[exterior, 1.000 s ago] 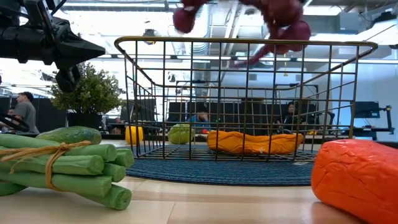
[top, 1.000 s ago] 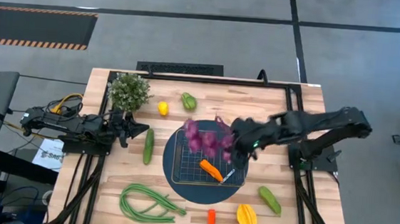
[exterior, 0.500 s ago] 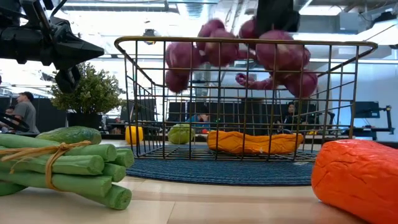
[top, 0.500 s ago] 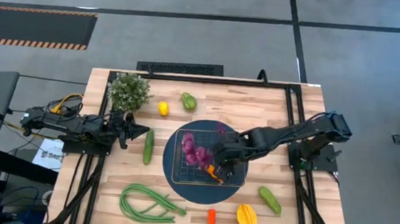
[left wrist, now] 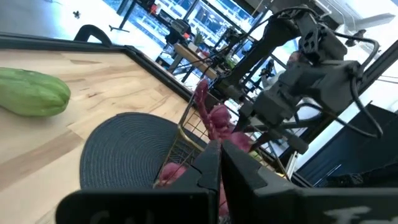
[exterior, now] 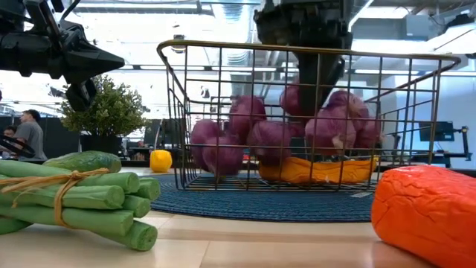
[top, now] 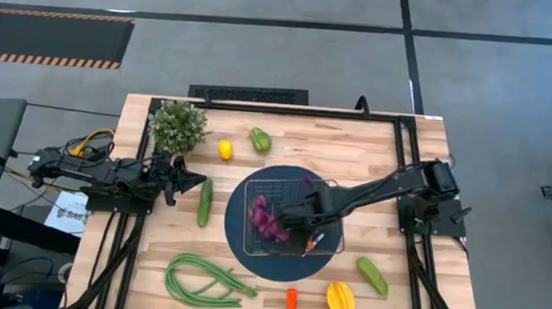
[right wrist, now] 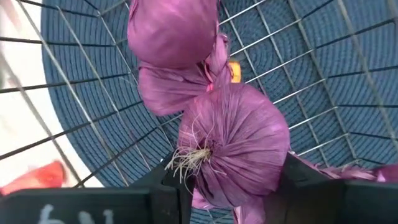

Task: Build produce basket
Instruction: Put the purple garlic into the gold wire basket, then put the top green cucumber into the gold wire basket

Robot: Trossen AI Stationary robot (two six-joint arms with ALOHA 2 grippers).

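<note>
Since a second ago the right tool has dropped from above the basket down into it, so the purple onion bunch now sits inside on the orange carrot, mid-desk. Its fingers are clamped on the bunch. Cucumber and beans lie outside. Left tool, closed, waits by the left edge.

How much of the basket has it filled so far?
Done: an orange carrot lies in the wire basket. In hand: the right gripper lowers the purple bunch inside, jaws clamped on it. Left: green beans, cucumber, peppers on the table.
</note>
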